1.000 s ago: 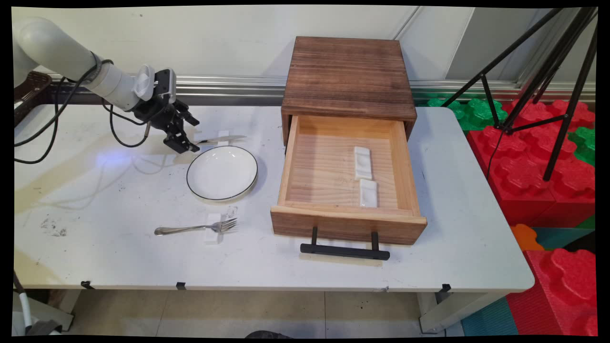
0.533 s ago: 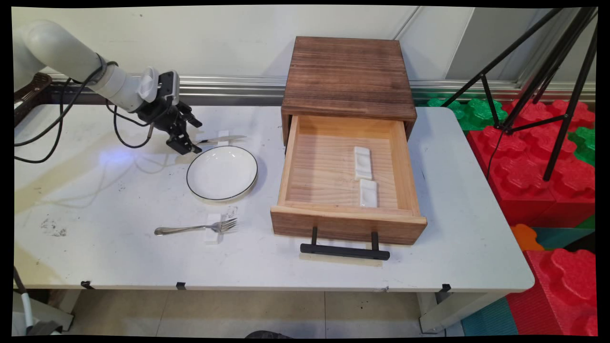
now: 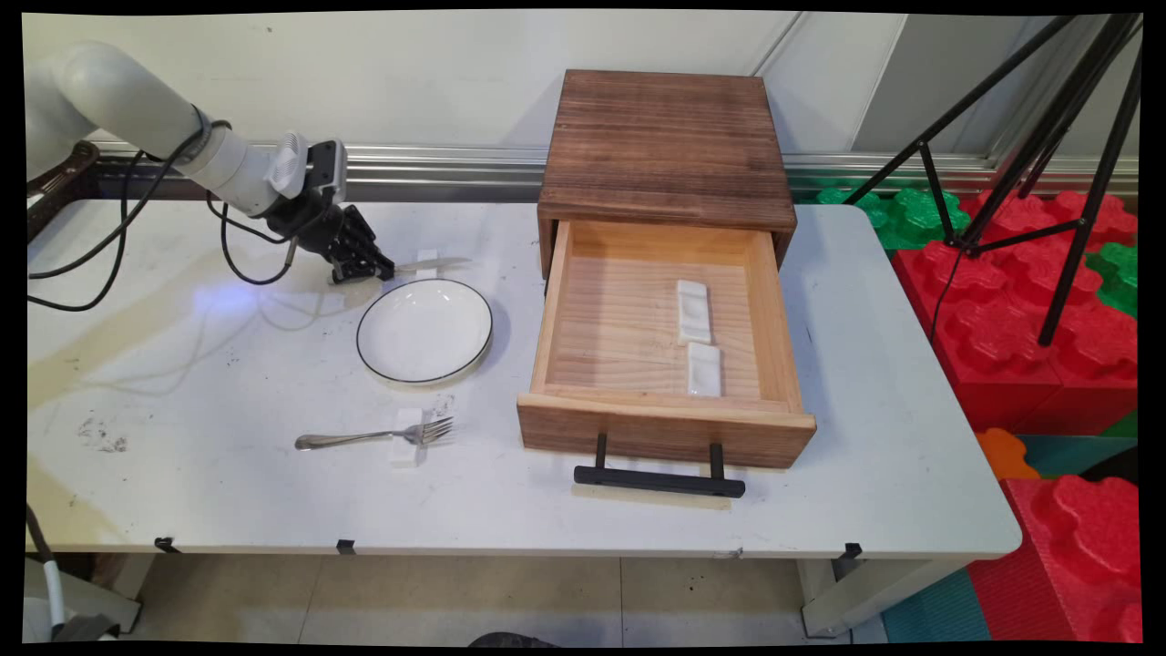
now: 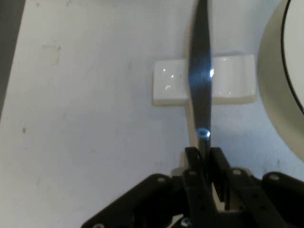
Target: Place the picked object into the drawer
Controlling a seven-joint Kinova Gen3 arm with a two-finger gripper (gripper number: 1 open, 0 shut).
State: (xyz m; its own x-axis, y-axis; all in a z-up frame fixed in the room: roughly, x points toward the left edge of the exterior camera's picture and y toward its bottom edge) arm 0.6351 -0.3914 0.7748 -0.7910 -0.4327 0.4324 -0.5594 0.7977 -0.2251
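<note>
Knife handle pinched by black two-finger gripper [image 4: 205, 159].
Slim silver table knife [image 4: 200, 71] is held across small white ceramic rest [image 4: 171, 88], beside black-rimmed white plate [image 3: 424, 330]; not lifted.

Knife [image 4: 200, 80] handle hidden between the closed gripper [image 4: 203, 159] fingers and its tip cut off by hand view's top edge, plate [image 4: 282, 80] cut by that view's right edge, rest [image 4: 173, 87] partly covered by blade, tripod [image 3: 1029, 118] top out of main view.
</note>
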